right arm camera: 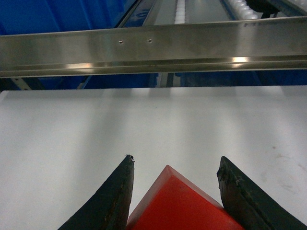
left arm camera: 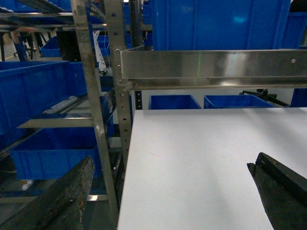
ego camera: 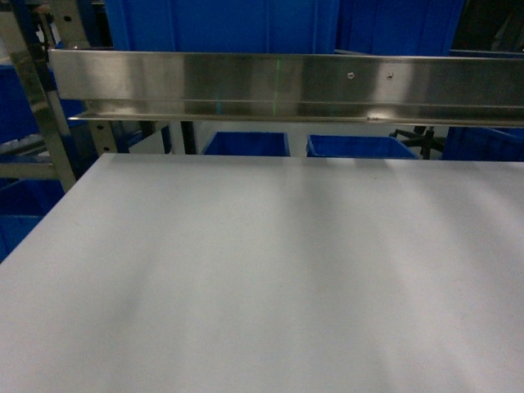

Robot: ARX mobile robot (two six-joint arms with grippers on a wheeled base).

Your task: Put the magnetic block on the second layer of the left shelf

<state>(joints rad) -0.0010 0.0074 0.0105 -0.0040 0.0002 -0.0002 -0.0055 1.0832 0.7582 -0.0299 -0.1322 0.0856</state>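
The magnetic block [right arm camera: 182, 206] is a red cube held corner-forward between the dark fingers of my right gripper [right arm camera: 176, 160], which is shut on it well above the white tabletop [right arm camera: 144, 120]. My left gripper [left arm camera: 171, 163] is open, its fingers wide apart over the table's left edge with nothing between them. The left shelf is the steel rack [left arm camera: 91, 96] beside the table. One of its levels carries a large blue bin [left arm camera: 29, 91] on roller tracks. Neither gripper shows in the head view.
A steel rail [ego camera: 278, 86] runs across the table's far side, with big blue bins [ego camera: 229, 24] above and smaller blue crates [ego camera: 246, 144] behind. Steel uprights [left arm camera: 117, 96] stand at the table's left edge. A lower blue bin [left arm camera: 53, 148] sits in the left rack.
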